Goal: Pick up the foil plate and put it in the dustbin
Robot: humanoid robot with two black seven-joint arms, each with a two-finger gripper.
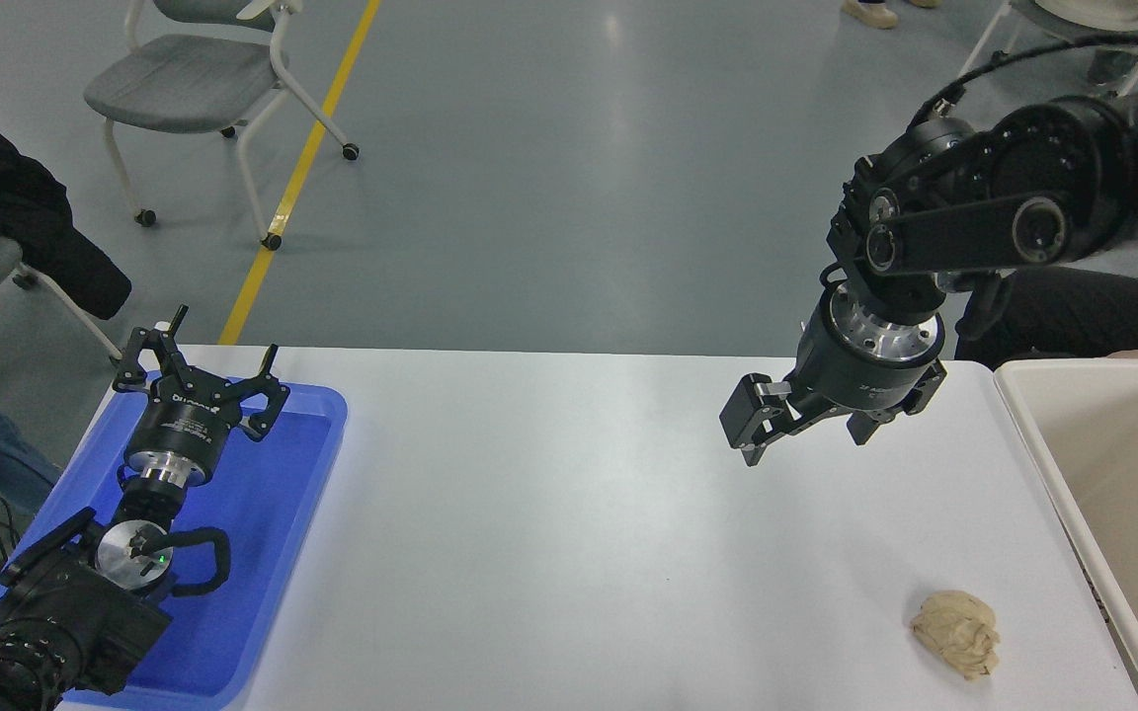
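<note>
In the head view, your right gripper hung open and empty above the table's far right part. Your left gripper sat parked, open, over the blue tray. No foil plate showed anywhere, so you couldn't judge its heading. It probably already lay in the dustbin at the right edge.

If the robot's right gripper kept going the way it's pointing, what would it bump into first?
Probably just the bare white table. The right gripper points down and to the picture's left, with nothing under it. The tan lump sits well off to the side. Depth is hard to judge.
</note>
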